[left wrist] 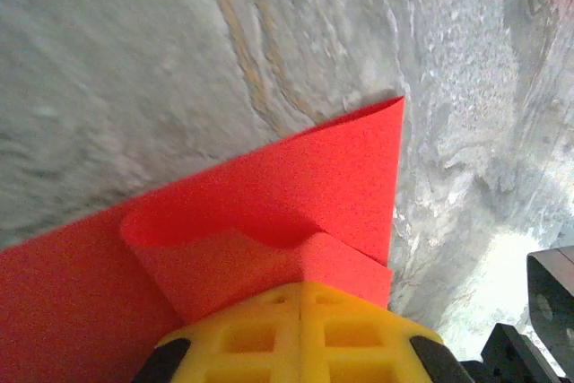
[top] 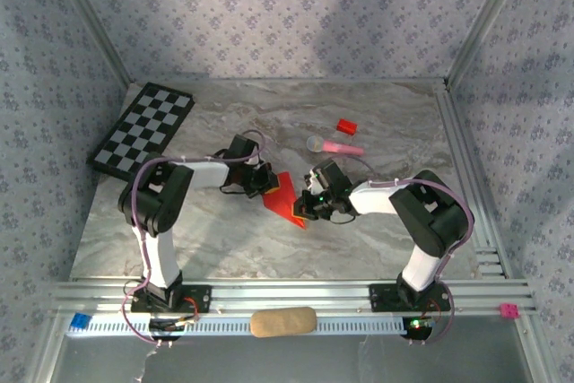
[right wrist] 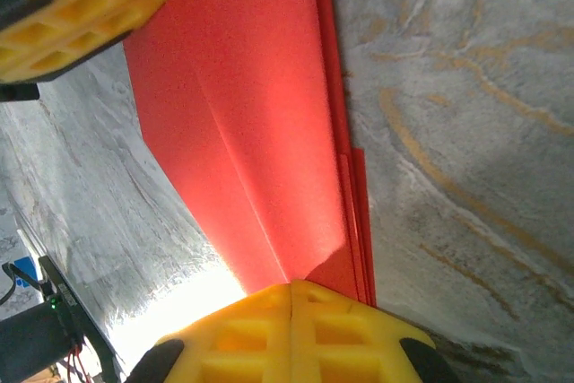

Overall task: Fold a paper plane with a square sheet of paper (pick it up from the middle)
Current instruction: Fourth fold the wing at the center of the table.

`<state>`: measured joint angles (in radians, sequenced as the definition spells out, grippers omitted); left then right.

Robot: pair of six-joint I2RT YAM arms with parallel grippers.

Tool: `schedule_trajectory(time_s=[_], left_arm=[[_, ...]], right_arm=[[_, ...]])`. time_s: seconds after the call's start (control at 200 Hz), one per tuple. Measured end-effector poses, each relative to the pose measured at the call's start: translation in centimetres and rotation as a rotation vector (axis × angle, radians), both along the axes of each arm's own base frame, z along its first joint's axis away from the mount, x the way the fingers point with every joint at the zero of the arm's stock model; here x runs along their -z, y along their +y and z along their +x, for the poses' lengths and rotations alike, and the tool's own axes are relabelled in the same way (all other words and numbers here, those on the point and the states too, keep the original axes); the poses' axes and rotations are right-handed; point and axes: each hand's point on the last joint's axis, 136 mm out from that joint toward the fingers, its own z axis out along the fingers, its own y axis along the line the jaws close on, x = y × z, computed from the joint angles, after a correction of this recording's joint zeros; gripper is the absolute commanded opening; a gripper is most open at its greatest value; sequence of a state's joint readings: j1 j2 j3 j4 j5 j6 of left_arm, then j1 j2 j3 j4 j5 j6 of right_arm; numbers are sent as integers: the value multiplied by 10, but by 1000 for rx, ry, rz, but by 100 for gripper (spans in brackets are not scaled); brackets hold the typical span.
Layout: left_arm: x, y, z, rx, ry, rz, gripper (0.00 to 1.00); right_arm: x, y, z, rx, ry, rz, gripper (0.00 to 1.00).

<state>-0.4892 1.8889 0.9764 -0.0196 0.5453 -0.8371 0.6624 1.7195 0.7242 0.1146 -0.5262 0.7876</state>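
Pinching the folded red paper (top: 285, 195): left fingers (left wrist: 354, 309) and right fingers (right wrist: 345, 322), both clenched.

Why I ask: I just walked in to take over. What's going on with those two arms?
Both arms are working one red paper sheet between them. The left gripper and the right gripper are each shut on it from opposite sides. The sheet is already partly folded, with a crease and layered edges, but it is not yet a finished plane.
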Motion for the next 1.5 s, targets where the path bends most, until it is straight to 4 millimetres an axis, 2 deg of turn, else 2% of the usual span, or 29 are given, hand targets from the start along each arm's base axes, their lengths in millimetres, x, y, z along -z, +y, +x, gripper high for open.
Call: schedule_trajectory(time_s=[0.265, 0.51, 0.755, 0.999, 1.129, 1.229, 1.334, 1.404, 1.499], left_arm=[[0, 20, 20, -31, -2, -17, 6], [0, 40, 47, -73, -21, -8, 6], [-1, 47, 55, -79, -34, 30, 7], [-4, 64, 69, -113, -66, 100, 11], [-19, 70, 72, -127, -102, 127, 12], [-46, 57, 68, -103, -163, 109, 12], [-69, 27, 54, -35, -220, 74, 11], [-71, 5, 37, 25, -230, 53, 10], [-56, -14, 8, 93, -194, 43, 10]], right_arm=[[0, 0, 2, 2, -12, 0, 0], [0, 0, 2, -3, -16, -2, 0], [0, 0, -2, -15, -3, 2, 0], [0, 0, -4, -22, 2, 5, 0], [0, 0, -4, -24, 6, 5, 0], [0, 0, -4, -23, 6, 5, 0], [0, 0, -5, -23, 7, 4, 0], [0, 0, -5, -23, 7, 4, 0], [0, 0, -5, -23, 10, 2, 0]])
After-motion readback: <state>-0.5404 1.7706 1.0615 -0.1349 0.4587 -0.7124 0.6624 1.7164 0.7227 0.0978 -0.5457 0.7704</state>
